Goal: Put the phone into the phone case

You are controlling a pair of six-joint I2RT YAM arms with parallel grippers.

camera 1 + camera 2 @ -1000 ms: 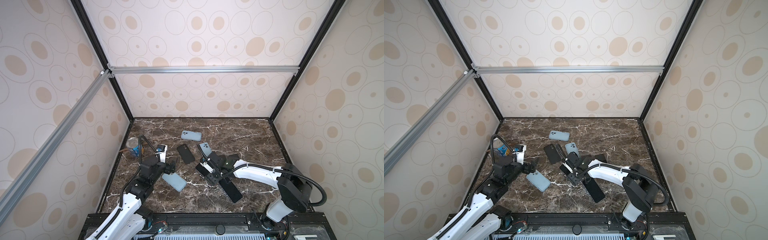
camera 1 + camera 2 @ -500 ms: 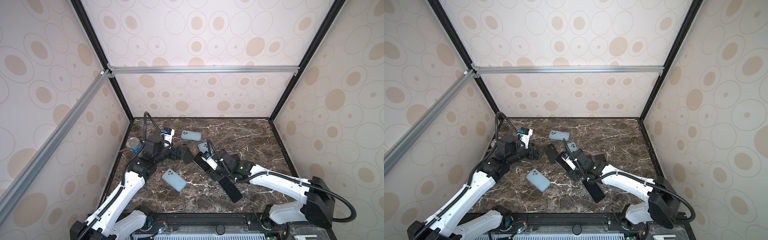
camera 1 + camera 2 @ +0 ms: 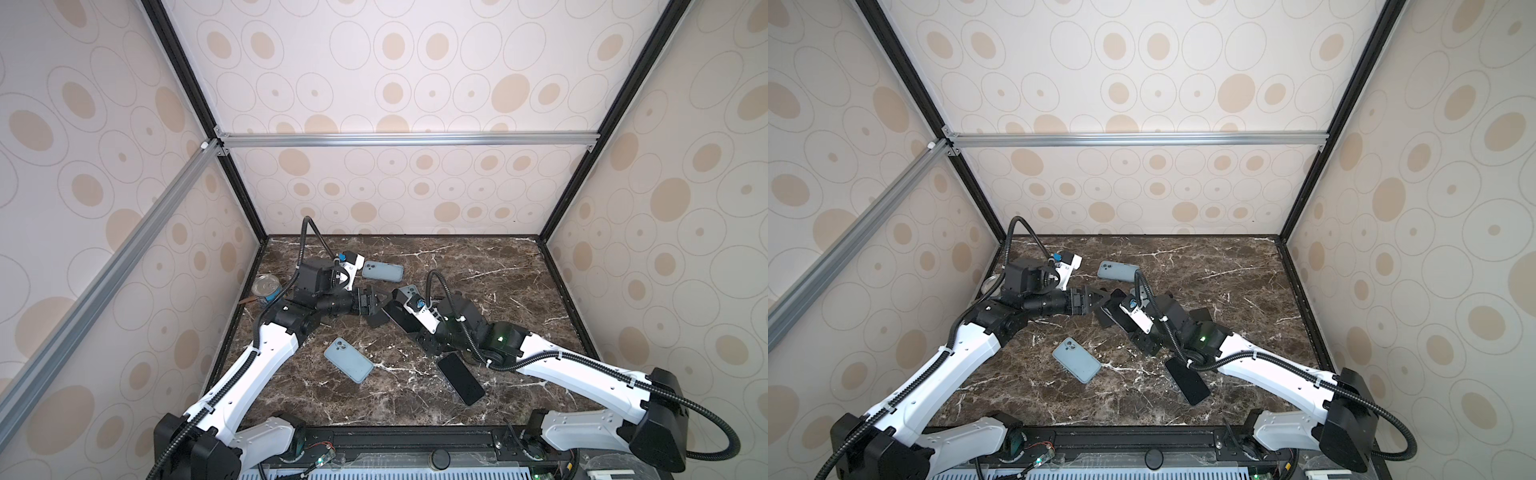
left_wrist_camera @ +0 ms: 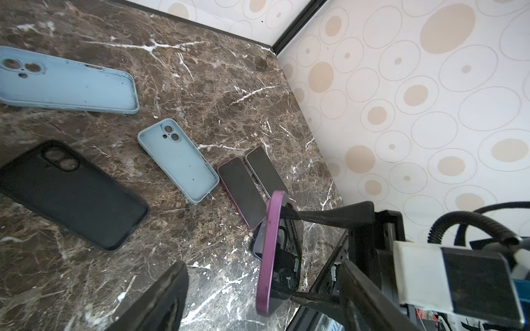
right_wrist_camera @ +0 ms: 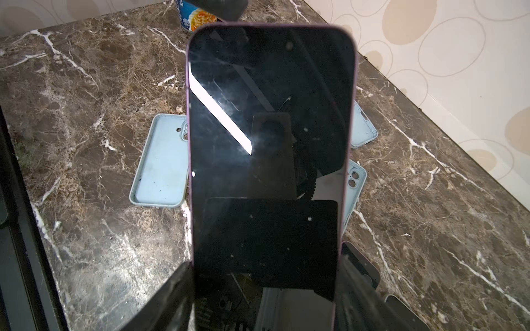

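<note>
My right gripper point(image 5: 265, 282) is clamped on the long edges of the purple-rimmed phone point(image 5: 269, 137), holding it above the marble table point(image 5: 86, 86). My left gripper point(image 3: 379, 306) stands wide open at the phone's far end (contact unclear). A black case point(image 4: 71, 195) lies empty on the table, near a blue case point(image 4: 177, 160).

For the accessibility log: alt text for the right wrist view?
A phone with a dark screen and purple rim fills the view, its side edges clamped in the right gripper. Behind it, light-blue cases lie on the marble table, a can beyond.
</note>
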